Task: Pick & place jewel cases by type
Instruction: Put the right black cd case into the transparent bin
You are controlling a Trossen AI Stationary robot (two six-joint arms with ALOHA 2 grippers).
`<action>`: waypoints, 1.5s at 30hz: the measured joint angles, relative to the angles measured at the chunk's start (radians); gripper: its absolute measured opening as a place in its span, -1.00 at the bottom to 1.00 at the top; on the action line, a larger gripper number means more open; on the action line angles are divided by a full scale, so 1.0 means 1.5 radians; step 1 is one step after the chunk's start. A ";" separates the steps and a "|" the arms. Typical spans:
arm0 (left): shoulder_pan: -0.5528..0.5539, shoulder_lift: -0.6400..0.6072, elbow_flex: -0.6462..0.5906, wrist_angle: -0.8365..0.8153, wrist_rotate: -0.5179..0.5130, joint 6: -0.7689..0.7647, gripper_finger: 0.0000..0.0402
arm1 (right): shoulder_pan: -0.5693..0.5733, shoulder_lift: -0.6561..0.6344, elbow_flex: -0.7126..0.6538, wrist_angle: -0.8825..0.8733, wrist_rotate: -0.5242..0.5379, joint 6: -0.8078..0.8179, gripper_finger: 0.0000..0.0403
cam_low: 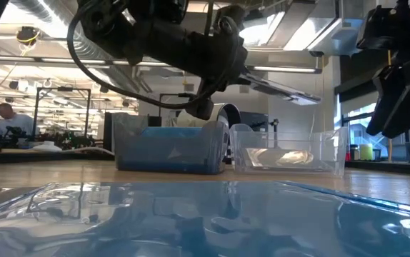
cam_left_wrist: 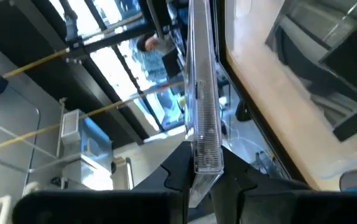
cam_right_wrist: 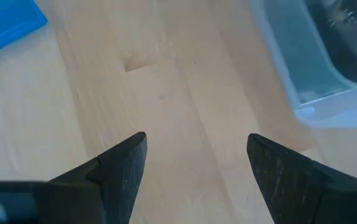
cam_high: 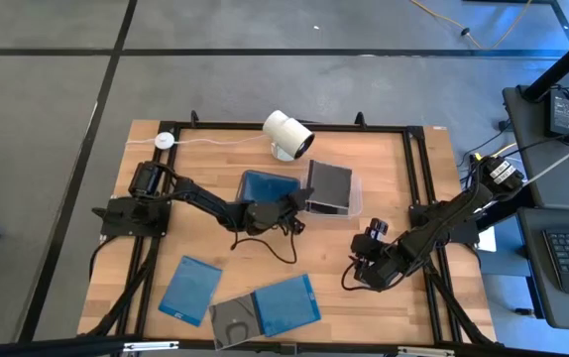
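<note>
Taking the white cylindrical camera (cam_high: 287, 134) at the far edge of the wooden table (cam_high: 403, 307) as my mark, the things farthest from it lie along the near edge. There a dark grey square jewel case showing a disc (cam_high: 234, 321) sits between two translucent blue flat plastic jewel cases: one (cam_high: 190, 290) off toward the left arm's side, the other (cam_high: 286, 301) overlapping the grey case's edge toward the right arm's side.

Closer to the camera, but well off to its right-arm side, the right gripper (cam_high: 361, 270) hangs over bare wood with its two dark fingers (cam_right_wrist: 119, 168) spread wide and nothing between them. In its own wrist view a blue case corner (cam_right_wrist: 7, 28) and a tub wall (cam_right_wrist: 303, 74) show at the margins.

Nearer still, almost straight in front of the camera, the left gripper (cam_high: 294, 203) is clamped on a thin clear plastic jewel case (cam_left_wrist: 203, 99), its fingers (cam_left_wrist: 180, 171) pinching one edge so the case stands out edge-on; from the low view it juts level above the tubs (cam_low: 283, 89).

Just in front of the camera stand two deeper rectangular tubs side by side: a blue-tinted plastic tub (cam_high: 268, 185) holding blue cases, and a clear plastic tub (cam_high: 330, 187) with dark contents, right under the held case.
</note>
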 joint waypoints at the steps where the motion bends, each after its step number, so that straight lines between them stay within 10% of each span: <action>1: 0.002 0.000 0.000 -0.005 0.016 0.000 -0.83 | 0.000 0.000 0.000 0.000 0.006 0.000 0.39; 23: 0.051 0.000 0.000 -0.124 0.061 -0.072 -0.81 | 0.000 0.000 0.000 0.001 0.017 0.000 0.39; 30: 0.040 0.001 0.000 -0.088 0.048 -0.044 -0.81 | 0.000 -0.014 0.001 -0.012 0.218 0.204 0.39; 37: 0.007 0.001 0.000 -0.017 0.043 0.007 -0.80 | 0.000 -0.189 0.001 -0.191 0.207 0.297 0.39; 45: -0.041 0.001 0.000 -0.019 0.063 0.056 -0.81 | -0.091 -0.447 0.001 -0.102 0.078 0.019 0.39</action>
